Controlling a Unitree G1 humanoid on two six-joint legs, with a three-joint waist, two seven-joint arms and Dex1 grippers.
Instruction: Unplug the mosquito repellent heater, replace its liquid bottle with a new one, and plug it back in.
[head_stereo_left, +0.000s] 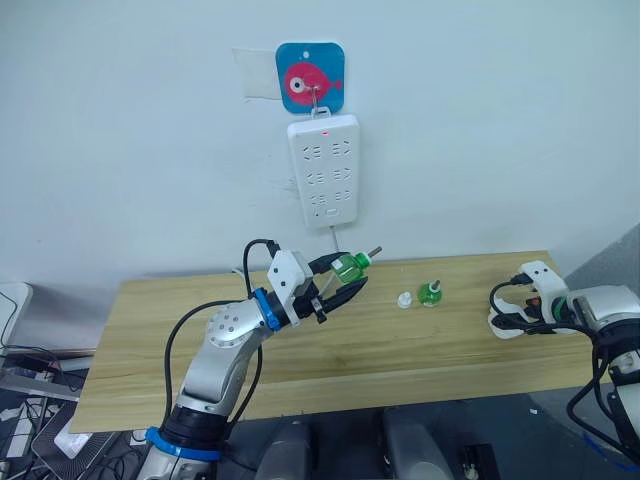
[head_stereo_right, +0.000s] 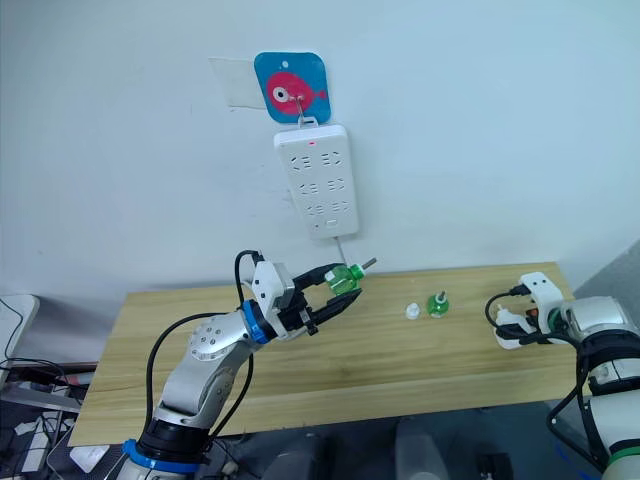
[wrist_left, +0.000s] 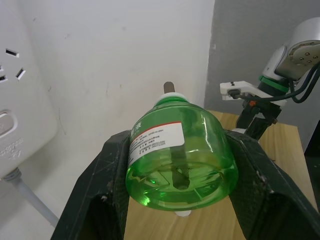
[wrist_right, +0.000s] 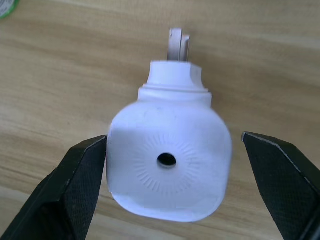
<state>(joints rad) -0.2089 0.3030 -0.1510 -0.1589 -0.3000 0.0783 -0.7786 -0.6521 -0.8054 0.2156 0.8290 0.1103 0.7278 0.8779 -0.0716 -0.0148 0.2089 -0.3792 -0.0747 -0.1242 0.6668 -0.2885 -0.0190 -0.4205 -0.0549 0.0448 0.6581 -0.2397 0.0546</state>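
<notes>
Found the left gripper (head_stereo_left: 350, 275) raised over the table (head_stereo_left: 300, 360), left of the middle and towards the back edge. Fingers were closed on the new bottle (head_stereo_left: 347, 267), gripped across its body, wick end pointing at the wall. Saw no cap on it. Noted the power strip (head_stereo_left: 324, 170) hanging on the wall above, every socket free.

Spotted a small white cap (head_stereo_left: 404, 300) near the back edge, right of the middle, with the old bottle (head_stereo_left: 430, 293) upright just beside it, the two apart.

Found the heater (wrist_right: 169, 165) standing upright near the right edge, round top towards the right gripper (wrist_right: 173, 140). Jaws stood wide open either side of it; could not tell whether the left finger touched it.

Judged the swap half done: heater unplugged, old bottle out, new one uncapped and in hand. Judged next move to need a firm hold on the heater, then the bottle's neck lined up with its opening and screwed in.
</notes>
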